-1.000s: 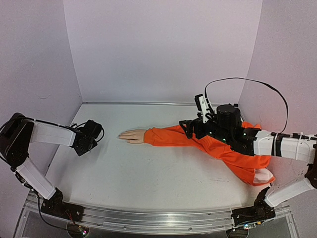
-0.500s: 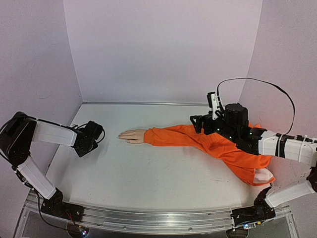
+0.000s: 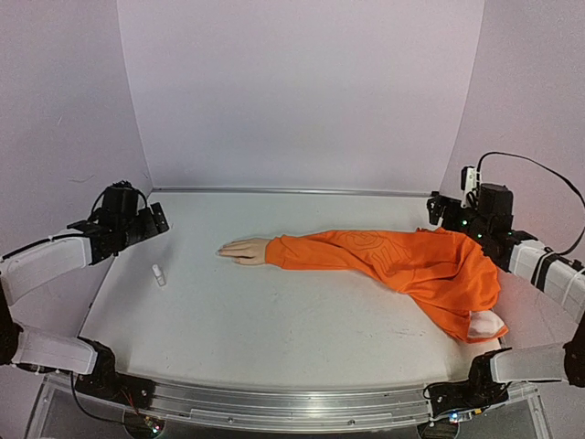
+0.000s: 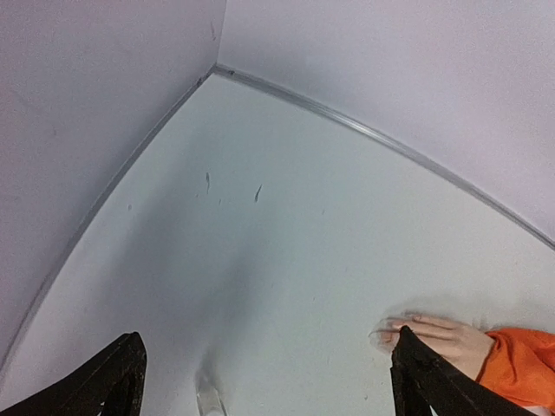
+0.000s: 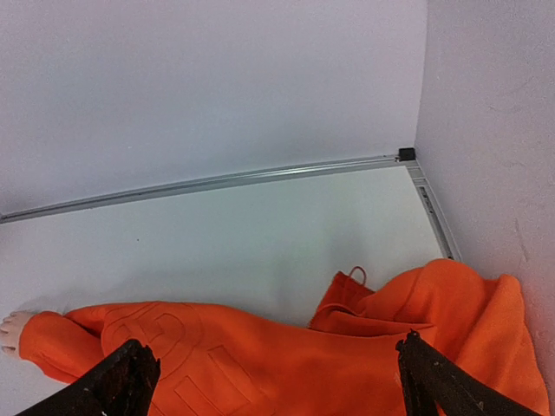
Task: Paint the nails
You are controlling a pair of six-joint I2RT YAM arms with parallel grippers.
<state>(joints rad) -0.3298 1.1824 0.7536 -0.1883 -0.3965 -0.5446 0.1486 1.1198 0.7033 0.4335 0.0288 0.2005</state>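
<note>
1. Work surface. The white table (image 3: 274, 320) is enclosed by pale walls (image 3: 302, 91) at the back and on both sides.

2. Garment. The orange sleeve (image 3: 402, 265) lies flat on the table. It runs from a bunched mass at the right side toward the centre, with its cuff pointing left.

3. Arms. The left arm (image 3: 46, 261) reaches along the left wall. The right arm (image 3: 539, 265) reaches along the right wall. Both are raised above the table and well apart from the sleeve cuff.

4. Grippers. The left gripper (image 4: 267, 347) has its jaws spread wide, with nothing between them. It is aimed down at the left part of the table. The right gripper (image 5: 269, 347) also has its jaws spread wide and holds nothing. It looks down on the bunched end of the sleeve.

5. Mannequin hand. The pale mannequin hand (image 3: 245, 250) sticks out of the cuff near the table centre, palm down, fingers pointing left. No gripper touches it.

6. Bottle. A small clear bottle (image 3: 159, 274) rests on the table, left of the hand and well apart from it, below the left gripper. Whether it stands or lies cannot be told.

7. Nails. The nails (image 3: 223, 250) are at the leftmost fingertips of the mannequin hand. They are too small to show any colour.
</note>
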